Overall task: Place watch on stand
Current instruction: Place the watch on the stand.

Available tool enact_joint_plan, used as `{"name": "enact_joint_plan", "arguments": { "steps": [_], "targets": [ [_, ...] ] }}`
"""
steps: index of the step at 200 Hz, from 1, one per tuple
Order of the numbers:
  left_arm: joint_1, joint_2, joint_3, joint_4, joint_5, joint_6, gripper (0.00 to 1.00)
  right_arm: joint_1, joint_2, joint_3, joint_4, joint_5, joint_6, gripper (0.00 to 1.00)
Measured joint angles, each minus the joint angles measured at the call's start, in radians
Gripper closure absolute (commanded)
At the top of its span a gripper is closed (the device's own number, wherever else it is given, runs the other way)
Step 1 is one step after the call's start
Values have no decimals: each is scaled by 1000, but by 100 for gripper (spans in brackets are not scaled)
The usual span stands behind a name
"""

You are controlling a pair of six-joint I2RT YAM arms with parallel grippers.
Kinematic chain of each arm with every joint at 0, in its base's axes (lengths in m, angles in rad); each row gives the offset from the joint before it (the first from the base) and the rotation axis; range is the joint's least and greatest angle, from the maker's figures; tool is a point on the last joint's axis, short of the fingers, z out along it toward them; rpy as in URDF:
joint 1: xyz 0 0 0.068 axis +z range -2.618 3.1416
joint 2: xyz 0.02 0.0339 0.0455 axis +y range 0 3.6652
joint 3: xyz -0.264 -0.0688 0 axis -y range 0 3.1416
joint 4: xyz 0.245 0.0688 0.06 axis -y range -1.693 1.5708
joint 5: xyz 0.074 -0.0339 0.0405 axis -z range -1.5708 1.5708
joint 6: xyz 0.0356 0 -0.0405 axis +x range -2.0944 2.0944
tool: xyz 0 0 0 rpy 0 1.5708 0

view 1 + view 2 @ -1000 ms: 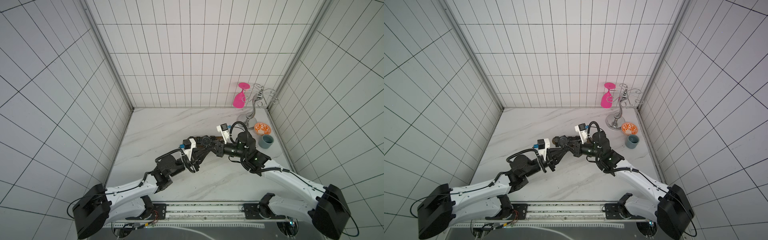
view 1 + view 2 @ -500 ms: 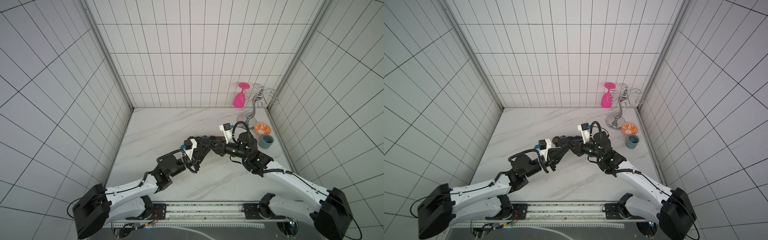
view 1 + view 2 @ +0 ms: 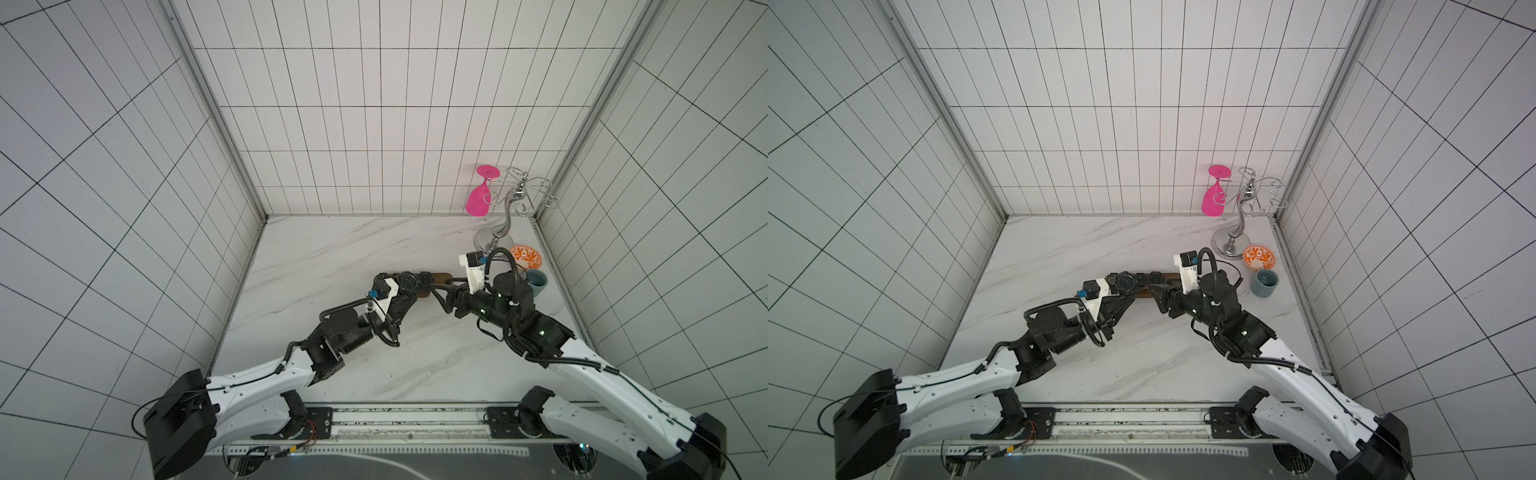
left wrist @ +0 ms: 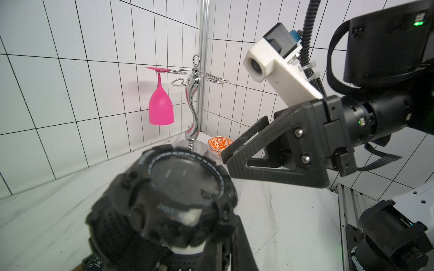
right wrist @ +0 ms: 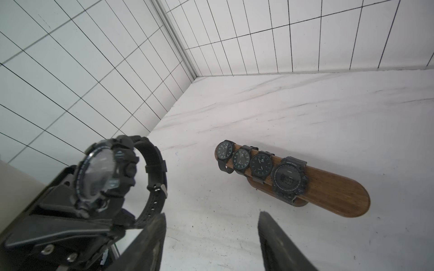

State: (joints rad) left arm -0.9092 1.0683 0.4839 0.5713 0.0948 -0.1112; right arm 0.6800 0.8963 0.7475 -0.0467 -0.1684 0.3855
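SURFACE: white marble tabletop (image 3: 332, 249) | CENTRE: wooden stand (image 5: 333, 190) | FAR RIGHT CORNER: chrome wire rack (image 3: 1230, 246), orange bowl (image 3: 1259, 257), blue-grey cup (image 3: 1264, 282)

On the stand (image 5: 333, 194), the digital watch (image 5: 290, 179) shows zeros. A dial (image 4: 94, 264) reads 11 and 12. Other lettering is blurred.

4 watches (image 5: 260, 165) on stand (image 5: 333, 194); bowl (image 3: 525, 257) beside rack (image 3: 505, 216).
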Motion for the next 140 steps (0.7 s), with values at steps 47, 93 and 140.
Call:
{"name": "enact_joint_plan", "arguments": {
  "steps": [47,93,140],
  "targets": [
    [-27,34,27,-9,-2,27,100,97,-29,2,-2,42,-40,23],
    [-67,80,38,-27,-21,63,100,177,7,2,-3,80,-54,20],
    [-95,90,51,-45,-25,90,100,199,14,3,-2,123,-55,20]
  ]
}}
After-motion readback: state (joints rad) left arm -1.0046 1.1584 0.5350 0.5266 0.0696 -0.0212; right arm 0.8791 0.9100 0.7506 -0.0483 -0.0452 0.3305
